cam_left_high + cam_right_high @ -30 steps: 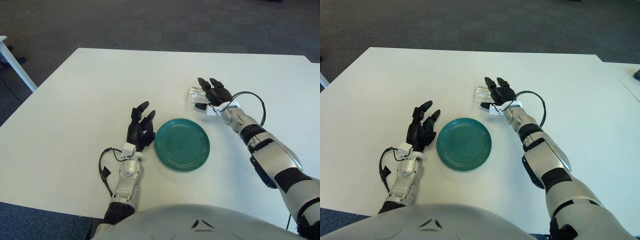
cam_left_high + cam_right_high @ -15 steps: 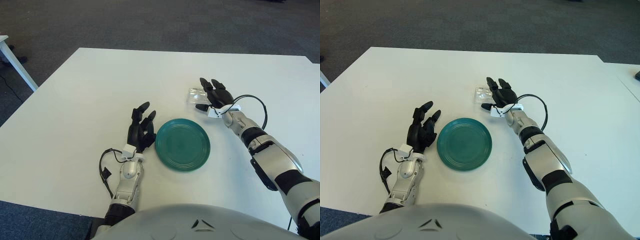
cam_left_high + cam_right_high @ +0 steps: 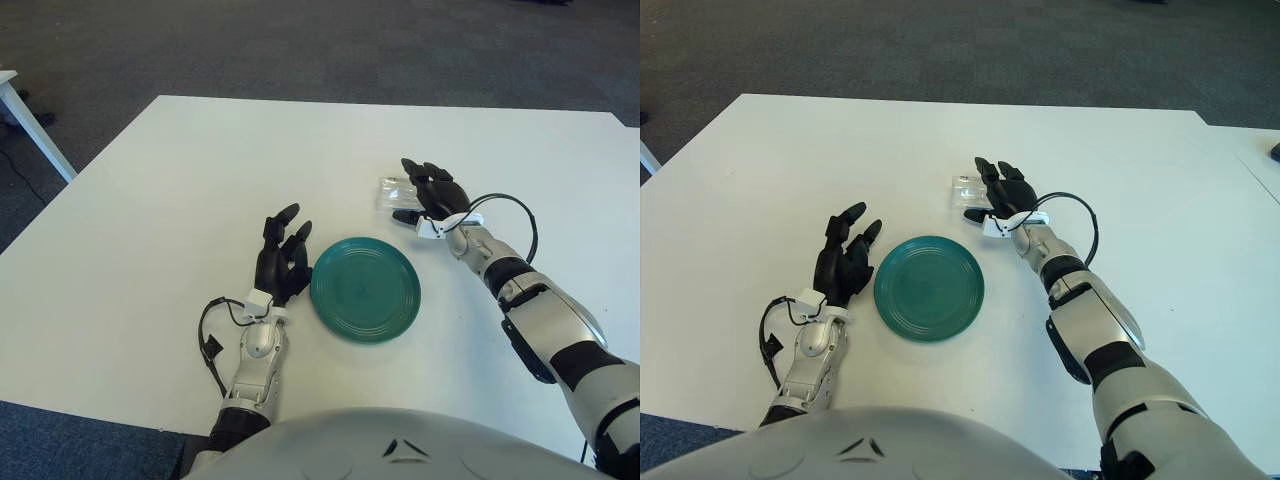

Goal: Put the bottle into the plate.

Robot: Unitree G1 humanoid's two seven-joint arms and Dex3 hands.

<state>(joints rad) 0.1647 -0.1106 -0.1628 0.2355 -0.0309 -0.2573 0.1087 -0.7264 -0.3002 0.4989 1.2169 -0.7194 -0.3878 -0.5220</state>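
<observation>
Right hand (image 3: 428, 192), fingers spread, touches clear bottle (image 3: 393, 190) right of centre; left hand (image 3: 281, 255) open beside green plate (image 3: 365, 288).

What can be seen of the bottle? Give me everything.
The bottle is small, clear and looks like plastic. It lies on its side on the white table, beyond the green plate and apart from it, toward the plate's far right. The right hand is at its right side with fingers spread over it, covering part of it; whether they touch it cannot be told. No cap or label can be made out.
</observation>
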